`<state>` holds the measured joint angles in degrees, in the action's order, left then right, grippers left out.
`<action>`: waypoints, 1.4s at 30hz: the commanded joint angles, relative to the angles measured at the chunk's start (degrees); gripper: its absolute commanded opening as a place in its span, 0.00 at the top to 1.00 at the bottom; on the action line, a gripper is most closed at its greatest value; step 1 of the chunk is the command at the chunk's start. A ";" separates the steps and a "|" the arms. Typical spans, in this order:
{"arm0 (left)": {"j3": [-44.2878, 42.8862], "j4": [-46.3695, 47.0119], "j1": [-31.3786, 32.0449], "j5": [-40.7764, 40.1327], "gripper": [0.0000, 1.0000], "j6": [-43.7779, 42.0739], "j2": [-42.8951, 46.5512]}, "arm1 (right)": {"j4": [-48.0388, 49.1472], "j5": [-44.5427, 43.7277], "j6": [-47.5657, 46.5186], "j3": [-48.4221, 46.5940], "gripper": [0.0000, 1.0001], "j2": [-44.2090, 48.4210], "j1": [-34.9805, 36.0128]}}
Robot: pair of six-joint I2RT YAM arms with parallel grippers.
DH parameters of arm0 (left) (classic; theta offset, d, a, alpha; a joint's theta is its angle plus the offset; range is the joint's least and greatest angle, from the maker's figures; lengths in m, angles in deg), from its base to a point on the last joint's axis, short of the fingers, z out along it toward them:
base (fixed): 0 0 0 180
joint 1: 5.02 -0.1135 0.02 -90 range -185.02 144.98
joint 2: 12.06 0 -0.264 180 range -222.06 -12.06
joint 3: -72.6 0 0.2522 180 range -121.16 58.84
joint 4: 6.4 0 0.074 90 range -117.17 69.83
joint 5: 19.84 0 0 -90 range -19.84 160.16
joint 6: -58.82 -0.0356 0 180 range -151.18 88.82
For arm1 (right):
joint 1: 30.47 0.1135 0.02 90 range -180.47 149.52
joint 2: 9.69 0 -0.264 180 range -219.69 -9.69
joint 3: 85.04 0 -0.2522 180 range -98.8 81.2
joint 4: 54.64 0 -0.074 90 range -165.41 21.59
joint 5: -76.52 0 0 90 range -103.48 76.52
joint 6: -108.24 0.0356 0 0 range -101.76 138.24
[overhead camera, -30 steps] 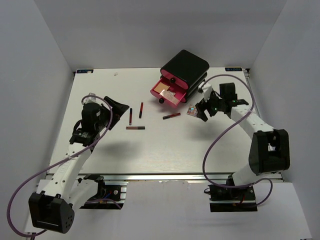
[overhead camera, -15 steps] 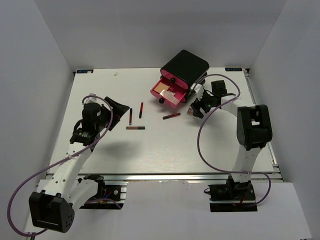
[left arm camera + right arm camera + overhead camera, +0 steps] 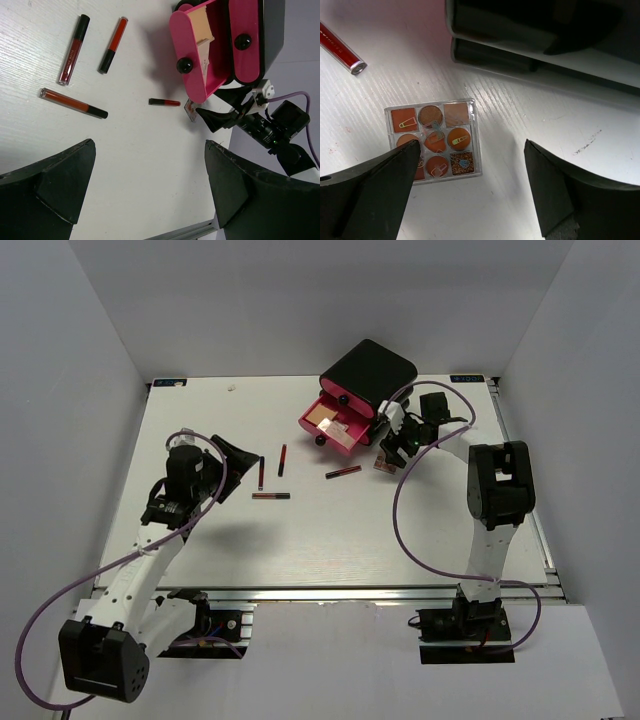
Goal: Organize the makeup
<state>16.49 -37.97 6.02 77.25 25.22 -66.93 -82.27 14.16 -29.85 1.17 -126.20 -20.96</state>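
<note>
Tool L [image 3: 236, 458] spread wide, nothing held, over left part of worktop [image 3: 300, 540]. We note 3 dark/red sticks [image 3: 262, 472] lying just right of it, 4th stick [image 3: 343, 471] nearer centre. Black box [image 3: 368, 370] at back, one pink drawer [image 3: 330, 430] pulled out w/ beige items [image 3: 199, 22] inside. Tool R [image 3: 393, 452] also wide, empty, over square palette [image 3: 435, 142] lying flat beside box; contact we can't tell.

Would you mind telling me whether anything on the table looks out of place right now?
Yes: four lip gloss tubes lie scattered at mixed angles on the table, an eyeshadow palette sits loose beside the drawer box, and one pink drawer stands pulled out.
</note>
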 commanded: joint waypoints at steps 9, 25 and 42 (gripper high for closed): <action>-0.63 0.23 0.03 0.03 0.02 -0.85 -1.12 | -5.90 0.67 -4.98 -0.13 0.10 -1.53 1.56; -0.02 0.14 0.03 -0.06 0.02 -0.59 -0.85 | -9.86 -3.47 -8.24 0.13 0.11 -3.03 1.73; -0.19 -0.39 0.03 -0.06 0.02 -0.85 -1.03 | -7.67 -2.94 -11.93 4.71 0.11 -0.30 1.64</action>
<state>16.49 -38.14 6.02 77.23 25.20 -68.49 -85.57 15.21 -37.98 2.63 -124.97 -19.51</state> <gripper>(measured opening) 0.983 0.894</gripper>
